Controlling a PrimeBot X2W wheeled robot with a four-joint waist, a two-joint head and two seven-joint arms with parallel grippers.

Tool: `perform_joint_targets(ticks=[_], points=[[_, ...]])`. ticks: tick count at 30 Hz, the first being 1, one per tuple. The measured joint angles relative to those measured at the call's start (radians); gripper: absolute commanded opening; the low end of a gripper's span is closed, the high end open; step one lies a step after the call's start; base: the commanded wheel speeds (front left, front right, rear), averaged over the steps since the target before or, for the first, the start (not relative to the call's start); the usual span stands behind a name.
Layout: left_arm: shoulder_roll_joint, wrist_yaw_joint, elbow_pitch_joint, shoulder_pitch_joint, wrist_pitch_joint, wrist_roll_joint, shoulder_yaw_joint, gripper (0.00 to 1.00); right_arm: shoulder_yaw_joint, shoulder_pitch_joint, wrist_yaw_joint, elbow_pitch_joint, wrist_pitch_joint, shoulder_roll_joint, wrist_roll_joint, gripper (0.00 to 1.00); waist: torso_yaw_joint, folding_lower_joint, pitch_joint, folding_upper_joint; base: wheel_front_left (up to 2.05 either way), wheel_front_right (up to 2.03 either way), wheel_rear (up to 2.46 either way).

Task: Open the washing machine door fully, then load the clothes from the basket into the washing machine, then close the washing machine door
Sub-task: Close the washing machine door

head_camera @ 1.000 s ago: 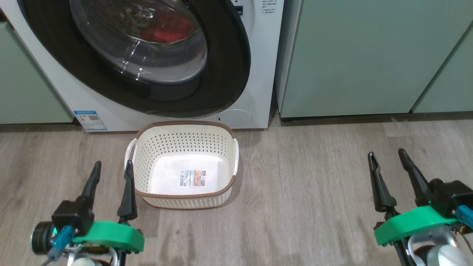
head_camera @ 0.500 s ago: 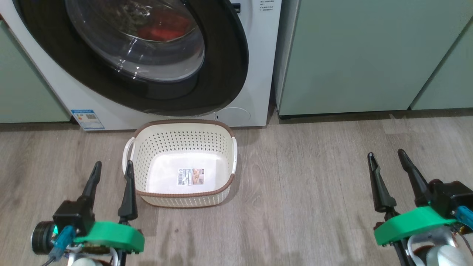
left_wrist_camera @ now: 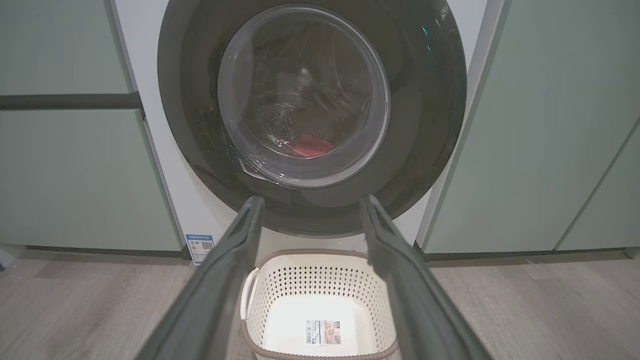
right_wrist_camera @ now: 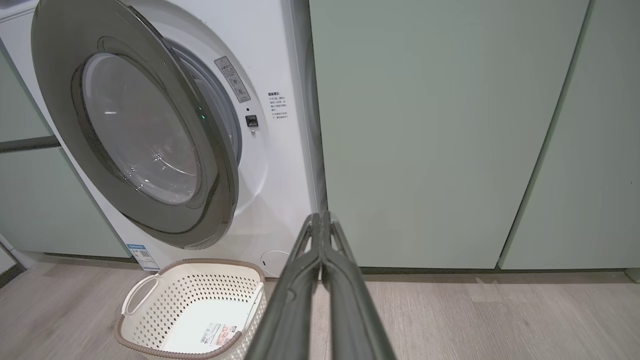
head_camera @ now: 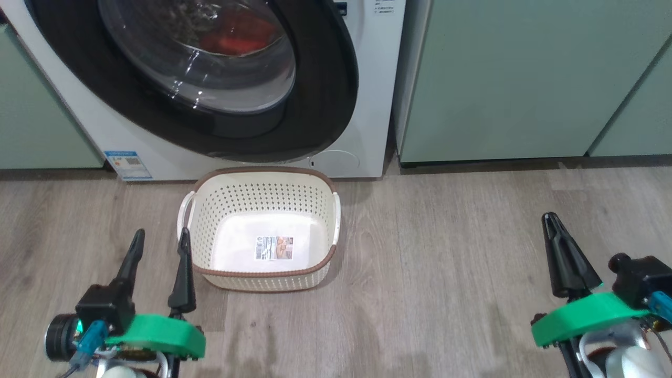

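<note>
Wood-look floor [head_camera: 446, 273] runs up to pale green cabinets [head_camera: 499, 79] at 1 o'clock and the white washing machine [head_camera: 370, 105] at 11 in the head view. Its door [head_camera: 325, 94] overhangs the basket [head_camera: 262, 202], which sits on the floor toward 8 o'clock. The red clothes [head_camera: 236, 39] show through the door glass. Bare floor spreads from 3 to 5 o'clock. The left gripper [head_camera: 161, 233] at 7 hangs released just beside the basket's left edge, and the right gripper [head_camera: 549, 219] at 4 is clenched on nothing.

Left wrist view: the door is face-on at 12, with the basket at 6 between the spread fingers.

Right wrist view: the door stands ajar at 10, with a gap along its right edge.
</note>
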Motion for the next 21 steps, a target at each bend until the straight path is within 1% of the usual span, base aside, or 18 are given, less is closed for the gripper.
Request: perform_joint_targets(ticks=[3, 7, 11, 12, 21], points=[[-0.001, -0.002, 0.000, -0.004, -0.001, 0.000, -0.001, 1.00, 0.002, -0.015, 0.000, 0.011, 0.000, 0.000, 0.000, 0.00, 0.011, 0.0000, 0.008, 0.0000, 0.00, 0.00, 0.00], [-0.003, -0.002, -0.003, -0.022, -0.001, 0.001, -0.002, 1.00, 0.012, -0.083, 0.000, 0.034, 0.000, 0.000, -0.001, 0.00, 0.034, 0.0000, 0.028, 0.0000, 0.00, 0.00, 0.00], [-0.015, -0.003, -0.012, -0.067, -0.001, 0.009, -0.002, 1.00, 0.034, -0.203, 0.000, 0.083, -0.003, -0.001, -0.014, 0.00, 0.066, 0.0001, 0.065, 0.0000, 0.00, 0.00, 0.00], [-0.018, -0.010, -0.016, -0.079, -0.001, 0.009, -0.003, 1.00, 0.040, -0.238, 0.000, 0.102, -0.003, -0.002, -0.017, 0.00, 0.076, 0.0001, 0.076, 0.0000, 0.00, 0.00, 0.00], [-0.054, -0.029, -0.033, -0.148, -0.001, 0.026, 0.009, 1.00, 0.141, -0.528, 0.000, 0.261, -0.016, -0.052, -0.016, 0.00, 0.171, 0.0002, 0.184, 0.0000, 0.00, 0.00, 0.00]])
